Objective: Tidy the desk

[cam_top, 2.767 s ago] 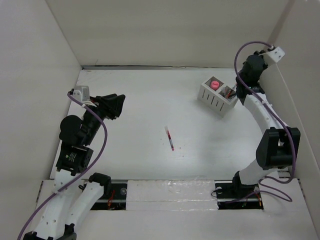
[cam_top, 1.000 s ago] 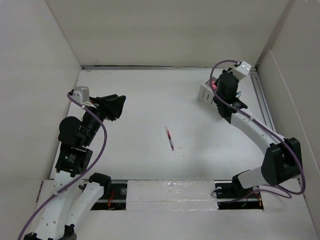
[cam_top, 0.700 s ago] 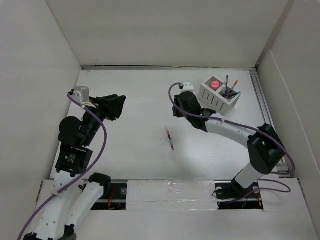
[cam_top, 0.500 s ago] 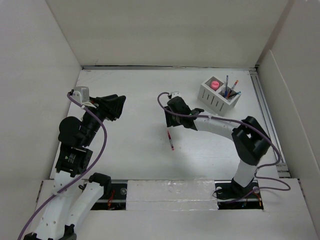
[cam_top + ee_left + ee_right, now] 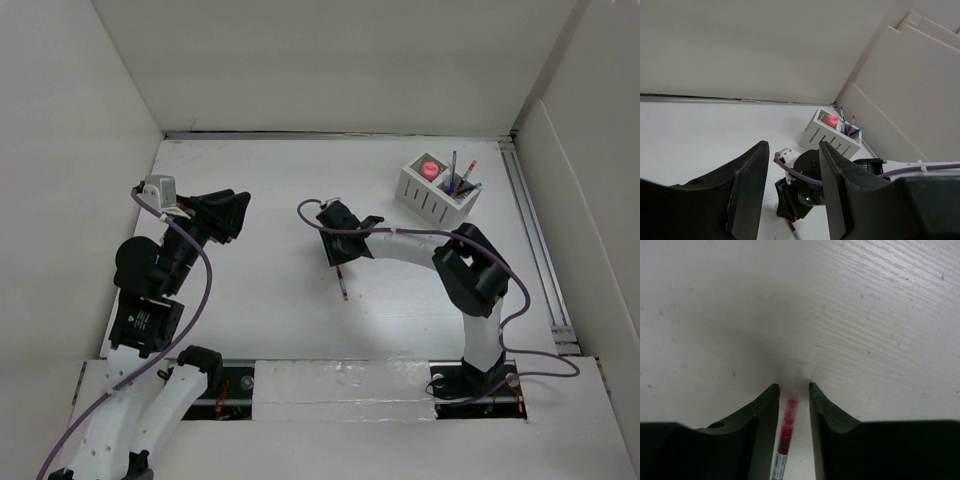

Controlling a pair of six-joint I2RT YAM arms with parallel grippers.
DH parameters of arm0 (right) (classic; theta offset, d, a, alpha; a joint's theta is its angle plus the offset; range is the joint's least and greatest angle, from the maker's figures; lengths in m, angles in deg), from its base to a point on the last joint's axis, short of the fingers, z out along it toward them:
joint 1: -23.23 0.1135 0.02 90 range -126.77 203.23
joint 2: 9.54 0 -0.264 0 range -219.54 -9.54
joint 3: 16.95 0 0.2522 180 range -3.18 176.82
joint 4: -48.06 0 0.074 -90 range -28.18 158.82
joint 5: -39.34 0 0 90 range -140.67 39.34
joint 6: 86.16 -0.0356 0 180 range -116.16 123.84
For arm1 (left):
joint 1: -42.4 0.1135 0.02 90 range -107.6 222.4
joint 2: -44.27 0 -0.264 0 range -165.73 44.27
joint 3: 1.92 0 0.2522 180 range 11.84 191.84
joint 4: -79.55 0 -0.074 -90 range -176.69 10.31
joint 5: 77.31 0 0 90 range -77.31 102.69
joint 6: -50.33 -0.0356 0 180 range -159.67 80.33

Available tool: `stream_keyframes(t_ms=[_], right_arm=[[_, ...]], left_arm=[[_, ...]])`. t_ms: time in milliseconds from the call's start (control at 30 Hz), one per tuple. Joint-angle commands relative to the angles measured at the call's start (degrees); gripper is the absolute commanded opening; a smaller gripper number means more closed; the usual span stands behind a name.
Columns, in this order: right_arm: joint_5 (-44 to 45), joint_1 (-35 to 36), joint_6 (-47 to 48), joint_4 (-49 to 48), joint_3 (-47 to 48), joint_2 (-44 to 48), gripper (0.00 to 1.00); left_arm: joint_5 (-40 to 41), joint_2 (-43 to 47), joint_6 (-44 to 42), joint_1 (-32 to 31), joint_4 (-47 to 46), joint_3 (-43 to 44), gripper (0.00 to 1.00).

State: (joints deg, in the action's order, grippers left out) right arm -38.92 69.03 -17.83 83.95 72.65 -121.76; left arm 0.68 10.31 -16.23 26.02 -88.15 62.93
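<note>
The desk (image 5: pixel 875 305) is white and matt, with thin lines across it like wood grain and a few tiny dark specks. The pen (image 5: pixel 785 437) has a red part that looks like smooth, slightly shiny plastic. The fingers (image 5: pixel 757 415) of the right gripper (image 5: pixel 793 390) are black, smooth and dull, like hard plastic, and the left gripper (image 5: pixel 792 146) looks the same. The cable (image 5: pixel 935 168) is purple and smooth like rubber. The organizer box (image 5: pixel 437 196) looks like white plastic. The rail (image 5: pixel 535 240) is grey metal.
</note>
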Motion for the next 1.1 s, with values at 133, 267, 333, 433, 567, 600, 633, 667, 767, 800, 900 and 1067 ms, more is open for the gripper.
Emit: stream_keyframes(t_ms=[133,267,333,433,567,600,633,667,767,800,900,1067], right_arm=[[-1.2,0.2,-0.6,-0.9,-0.4,-1.0,0.05],[-2.7,-4.0,-2.2,-7.6,-3.2,7.8,0.0],[-2.2,-6.8,-2.6,-12.1,-4.7,13.1,0.0],[3.1,-14.2,-4.9,-17.9,-6.1,23.5,0.0],[14.7,-22.9,-5.1,-33.7,-13.7,35.7,0.0],[17.6,-25.6,-4.6,-37.3,-15.3,38.4,0.0],[19.7,-26.8,-4.1,-42.7,-16.3,39.2,0.0],[22.8,-28.0,-3.6,-45.8,-18.2,39.4,0.0],[28.6,-33.6,-1.1,-53.0,-17.1,35.8,0.0],[28.6,-34.6,-1.1,-53.1,-17.1,35.8,0.0],[30.7,-37.7,0.0,-50.4,-12.9,29.4,0.0],[32.5,-38.9,2.8,-47.6,-10.4,25.5,0.0]], left_arm=[[-0.9,0.7,0.4,0.3,-2.7,0.0,0.4],[-0.8,0.6,0.4,0.3,-2.8,-0.1,0.4],[-1.0,0.3,0.5,0.3,-2.7,-0.1,0.4],[-1.7,0.3,0.6,0.3,-3.1,-0.3,0.4],[-1.9,0.2,0.7,0.3,-2.9,-0.1,0.4],[-2.0,0.3,0.6,0.3,-3.1,-0.3,0.4],[-1.9,0.4,0.6,0.3,-3.1,-0.3,0.41],[-1.7,0.4,0.7,0.3,-3.2,-0.4,0.4],[-1.7,0.3,0.6,0.3,-3.1,-0.3,0.4],[-1.7,0.3,0.6,0.3,-3.1,-0.3,0.4],[-1.2,-0.1,0.6,0.3,-2.9,-0.2,0.4],[-1.1,-0.4,0.5,0.3,-2.9,-0.3,0.4]])
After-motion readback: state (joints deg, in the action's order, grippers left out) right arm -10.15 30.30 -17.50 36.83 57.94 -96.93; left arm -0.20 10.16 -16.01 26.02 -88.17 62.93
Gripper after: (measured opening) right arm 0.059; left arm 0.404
